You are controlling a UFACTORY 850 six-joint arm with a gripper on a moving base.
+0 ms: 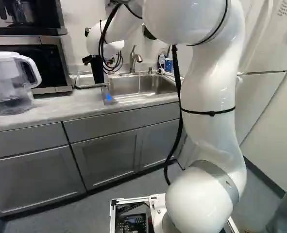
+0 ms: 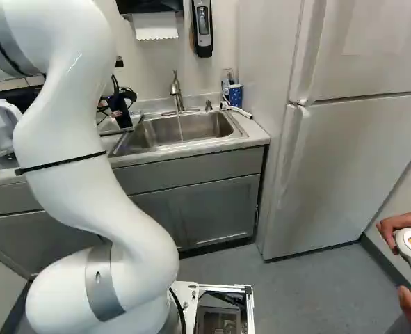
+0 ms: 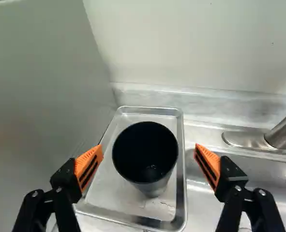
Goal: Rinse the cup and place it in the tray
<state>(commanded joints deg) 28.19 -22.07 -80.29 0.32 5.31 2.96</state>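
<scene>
Water pitcher (image 1: 9, 80): it stands on the surface (image 1: 51, 110), at the left of the left base view.
Microwave (image 1: 60, 65): it is just beside the pitcher, and a black machine (image 1: 29, 14) rests on its top.
Gripper (image 1: 97, 72): it points down near the left end of the sink.
Fingers (image 3: 88, 169): they stand wide open and have hold of nothing; one is seen over the rim of the tray, the other over the sink.
Cup: the dark cup (image 3: 145, 154) stands upright in the tray, between the open fingers and apart from both; some drops are visible inside.
Tray (image 3: 106, 193): it is a metal one, lying beside the sink, with a little water near the cup.
Sink (image 1: 155, 85): it is set in the surface.
Faucet (image 2: 176, 90): a thin stream falls from it into the sink.
Blue cup (image 2: 236, 94): it stands behind the sink's right corner.
Fridge (image 2: 337, 167): it is white and stands to the right of the sink.
</scene>
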